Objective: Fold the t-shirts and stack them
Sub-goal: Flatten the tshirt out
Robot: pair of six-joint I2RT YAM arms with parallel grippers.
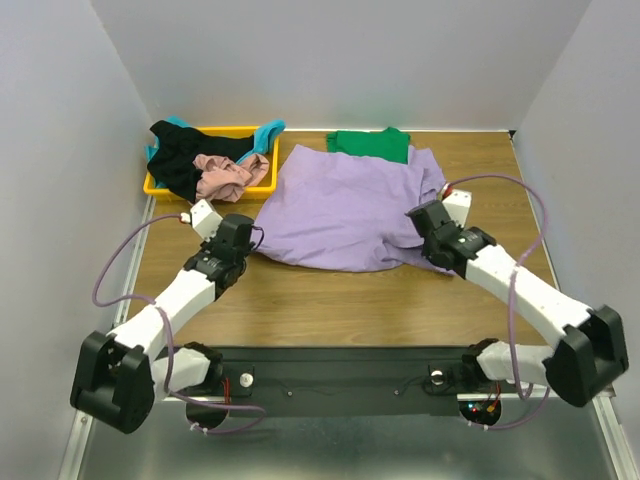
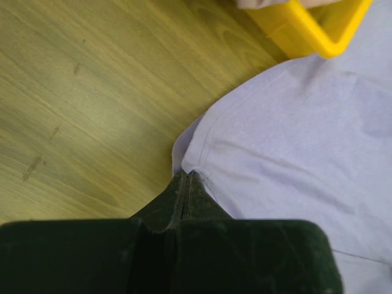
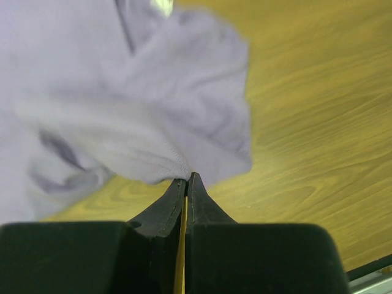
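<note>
The left hand (image 2: 186,176) is pressed shut on an edge of the purple shirt (image 1: 345,205), which lies on the counter (image 1: 330,305) between the 2 hands. The right hand (image 3: 190,177) pinches the opposite edge, likely so both can draw the cloth flat for folding. A green shirt (image 1: 368,143) lies just beyond.

A robot lab cell, this was: plain pale walls (image 1: 60,120) boxed in a wood-grain table (image 1: 330,300). The left arm (image 1: 170,300) and right arm (image 1: 520,285) sat bolted to a black rail (image 1: 340,375) at its near edge, purple cables (image 1: 97,288) looping loose.
</note>
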